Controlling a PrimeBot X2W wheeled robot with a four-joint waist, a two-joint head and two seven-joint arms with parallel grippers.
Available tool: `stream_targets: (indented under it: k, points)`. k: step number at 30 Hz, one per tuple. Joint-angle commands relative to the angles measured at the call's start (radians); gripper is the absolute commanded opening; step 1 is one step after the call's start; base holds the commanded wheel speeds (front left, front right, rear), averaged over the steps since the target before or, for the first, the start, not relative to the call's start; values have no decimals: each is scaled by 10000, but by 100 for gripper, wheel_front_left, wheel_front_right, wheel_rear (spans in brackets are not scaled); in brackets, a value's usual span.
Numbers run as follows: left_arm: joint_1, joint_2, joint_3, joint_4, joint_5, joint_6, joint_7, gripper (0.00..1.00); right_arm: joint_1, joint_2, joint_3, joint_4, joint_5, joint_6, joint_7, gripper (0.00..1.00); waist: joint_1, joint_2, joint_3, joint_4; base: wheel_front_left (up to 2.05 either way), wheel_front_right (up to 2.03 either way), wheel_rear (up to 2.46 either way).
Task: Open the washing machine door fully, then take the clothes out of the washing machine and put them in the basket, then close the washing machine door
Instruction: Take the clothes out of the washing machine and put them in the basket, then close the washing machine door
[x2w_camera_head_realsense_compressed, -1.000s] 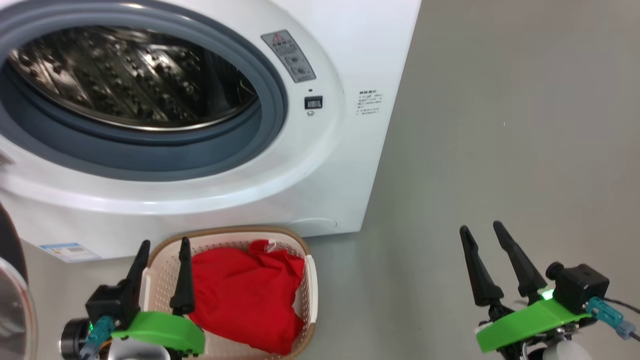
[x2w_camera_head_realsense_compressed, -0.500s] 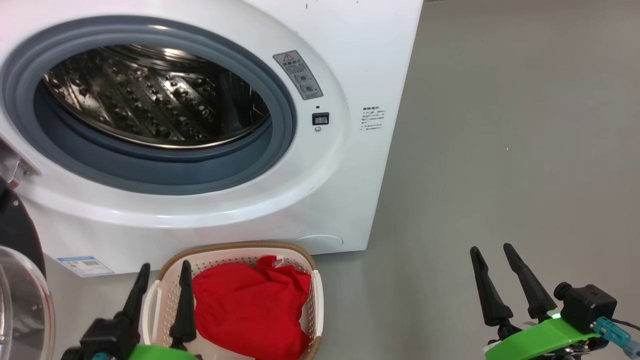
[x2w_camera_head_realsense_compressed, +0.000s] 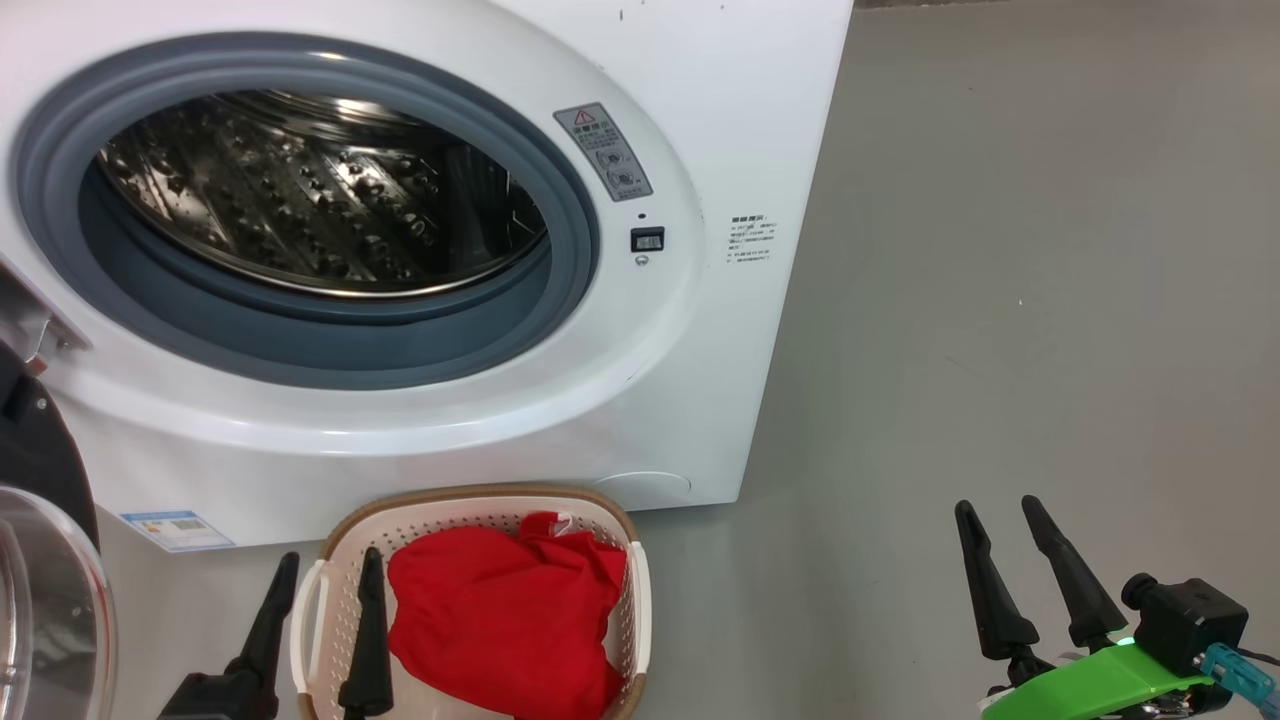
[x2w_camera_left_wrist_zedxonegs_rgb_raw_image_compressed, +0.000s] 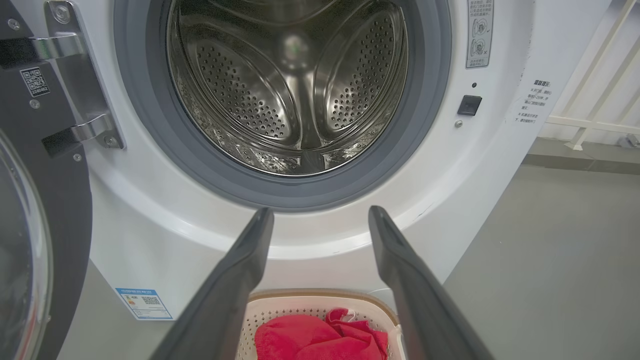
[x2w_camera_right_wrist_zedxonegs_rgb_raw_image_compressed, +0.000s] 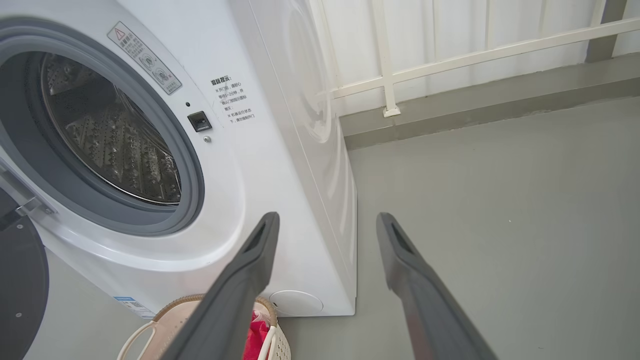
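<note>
Clothes (x2w_camera_head_realsense_compressed: 505, 610) lie in the basket (x2w_camera_head_realsense_compressed: 480, 493), set on the floor (x2w_camera_head_realsense_compressed: 1000, 300) just below the empty washing machine (x2w_camera_head_realsense_compressed: 640, 400) for a short transfer; left gripper (x2w_camera_head_realsense_compressed: 331, 553) and right gripper (x2w_camera_head_realsense_compressed: 996, 503) hold jaws apart, empty, free to shut the wide-open washing machine door (x2w_camera_head_realsense_compressed: 45, 590).

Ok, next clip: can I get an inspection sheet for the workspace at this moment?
Surface: bare grey floor.
Job's things: washing machine with the washing machine door swung open on the robot's left; drum shows no garments; red clothes lie in the basket, which sits in front of the machine.
Clutter: nothing seen.
Grippers: left gripper open and empty, near the basket's left side; right gripper open and empty, over bare floor.
Cables: teal-plugged cable at the right wrist camera.
Surroundings: white railing behind the machine.
</note>
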Motion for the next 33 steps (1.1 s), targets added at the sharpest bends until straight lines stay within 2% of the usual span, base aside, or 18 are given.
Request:
stream_targets:
  k: [1,18,33]
  points:
    - [-50,104,271,-307,7,101,-51,100,-47,-111,201,-256,-179,2,-65,100,0,0,14,3,0,0,0]
    - [-159,104,267,-353,-3,186,-51,100,-111,-78,167,-232,-186,2,-65,100,0,0,13,-21,-10,10,0]
    - [-101,104,295,-337,32,131,-51,100,-74,-31,228,-213,-185,2,-65,100,0,0,-87,-24,-133,133,0]
